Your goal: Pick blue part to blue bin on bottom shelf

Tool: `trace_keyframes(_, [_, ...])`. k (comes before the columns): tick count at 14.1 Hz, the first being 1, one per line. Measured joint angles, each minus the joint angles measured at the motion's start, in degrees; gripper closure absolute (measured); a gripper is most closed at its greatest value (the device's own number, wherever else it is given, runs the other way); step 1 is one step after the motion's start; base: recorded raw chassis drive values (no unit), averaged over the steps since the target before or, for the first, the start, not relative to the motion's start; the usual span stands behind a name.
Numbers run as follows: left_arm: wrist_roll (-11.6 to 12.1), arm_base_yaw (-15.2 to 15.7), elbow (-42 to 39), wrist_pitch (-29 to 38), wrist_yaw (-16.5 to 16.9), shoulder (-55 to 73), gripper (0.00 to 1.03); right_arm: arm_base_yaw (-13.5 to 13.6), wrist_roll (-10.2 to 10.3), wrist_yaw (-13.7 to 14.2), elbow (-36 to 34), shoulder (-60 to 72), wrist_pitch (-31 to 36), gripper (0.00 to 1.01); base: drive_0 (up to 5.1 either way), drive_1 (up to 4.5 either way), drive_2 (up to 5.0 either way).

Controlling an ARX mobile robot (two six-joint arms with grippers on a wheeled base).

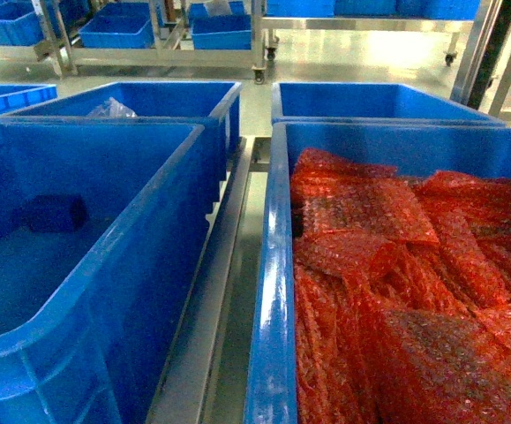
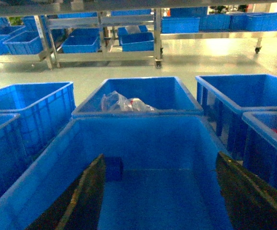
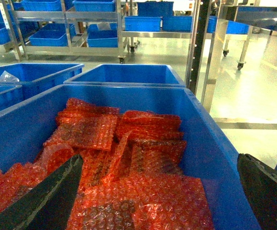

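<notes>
A large blue bin (image 1: 162, 212) stands at the left on the shelf, whose steel divider (image 1: 229, 265) runs between the bins. On the bin's floor lies a small dark blue block (image 1: 56, 213), also seen in the left wrist view (image 2: 113, 168); I cannot tell whether it is the blue part, and no red cap shows. My left gripper (image 2: 160, 196) hangs open above this bin's inside (image 2: 143, 139), holding nothing. My right gripper (image 3: 157, 196) is open over the neighbouring bin (image 3: 210, 143), which is full of red bubble-wrap bags (image 3: 128, 158). Neither gripper shows in the head view.
Behind stand two more blue bins; the left one (image 1: 176, 97) holds a clear plastic bag (image 2: 124, 103). More bins flank the left side (image 2: 33, 103). Steel racks with blue bins (image 2: 81, 43) line the back. An upright steel post (image 3: 200, 48) rises at the right.
</notes>
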Motion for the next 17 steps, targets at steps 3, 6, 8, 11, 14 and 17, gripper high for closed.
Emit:
trace_keyframes(3, [-0.8,1.9,-4.2,-0.1,2.1,-3.1,0.61,0.0,0.0,0.0,0.0,0.0,0.0,0.03,0.0,0.00,0.0])
trace_keyframes(6, [-0.8,3.1,-6.4,-0.5,3.4,-6.6,0.81,0.0,0.0,0.0,0.0,0.0,0.0,0.03,0.0,0.00,0.0])
trace_keyframes(8, [-0.8,4.0,-7.7,-1.2,4.2,-8.4,0.94,0.0,0.0,0.0,0.0,0.0,0.0,0.03,0.0,0.00,0.0])
trace_keyframes(11, [-0.9,9.2,-10.0,-2.9,8.6,-11.6,1.01,0.0,0.0,0.0,0.0,0.0,0.0,0.03,0.0,0.00,0.0])
trace_keyframes(14, [-1.0,8.9,-11.5,-4.7,9.4,-15.6,1.01,0.0,0.0,0.0,0.0,0.0,0.0,0.03,0.0,0.00,0.0])
trace_keyframes(17, [-1.0,8.9,-14.0,-10.3,9.4,-23.8,1.01,0.0,0.0,0.0,0.0,0.0,0.0,0.03,0.0,0.00,0.0])
